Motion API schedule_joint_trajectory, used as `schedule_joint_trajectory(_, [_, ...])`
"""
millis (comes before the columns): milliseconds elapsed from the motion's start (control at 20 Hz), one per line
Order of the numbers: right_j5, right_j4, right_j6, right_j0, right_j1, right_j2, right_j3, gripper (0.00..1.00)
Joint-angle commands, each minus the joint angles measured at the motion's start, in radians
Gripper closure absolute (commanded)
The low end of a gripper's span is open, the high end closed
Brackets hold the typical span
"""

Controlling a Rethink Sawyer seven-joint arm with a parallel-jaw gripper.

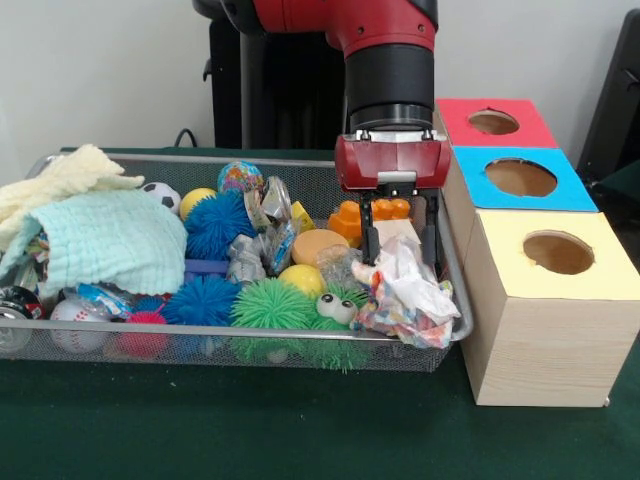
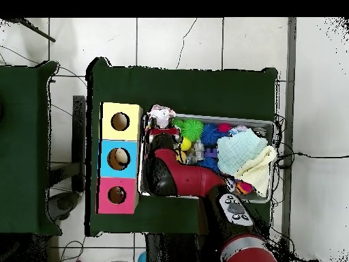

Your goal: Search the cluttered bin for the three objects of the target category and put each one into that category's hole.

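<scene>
Crinkled plastic packet (image 1: 408,292) directly beneath spread pincer (image 1: 401,243); mesh bin's (image 1: 200,345) right end

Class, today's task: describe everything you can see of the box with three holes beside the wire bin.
The three-hole box is a long block with pale wood-grain sides and three coloured top panels in a row: yellow, blue and red, each with one round hole. It stands upright on the green table, its long side close against the wire bin's end; actual contact cannot be told. In the overhead view something pale shows inside the blue hole.
</scene>
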Motion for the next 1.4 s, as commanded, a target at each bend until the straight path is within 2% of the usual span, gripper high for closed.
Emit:
schedule_joint_trajectory(50, [0.036, -0.023, 0.129, -0.006, -0.009, 0.007, -0.098, 0.0])
schedule_joint_trajectory(450, [0.02, -0.017, 0.135, 0.008, -0.023, -0.01, -0.094, 0.0])
schedule_joint_trajectory(650, [-0.026, -0.023, 0.142, 0.01, -0.003, -0.017, -0.1, 0.0])
schedule_joint_trajectory(1050, [-0.041, -0.036, 0.147, 0.006, 0.0, -0.019, -0.108, 0.0])
schedule_joint_trajectory(1400, [-0.083, -0.036, 0.12, 0.025, 0.093, -0.06, -0.155, 0.0])
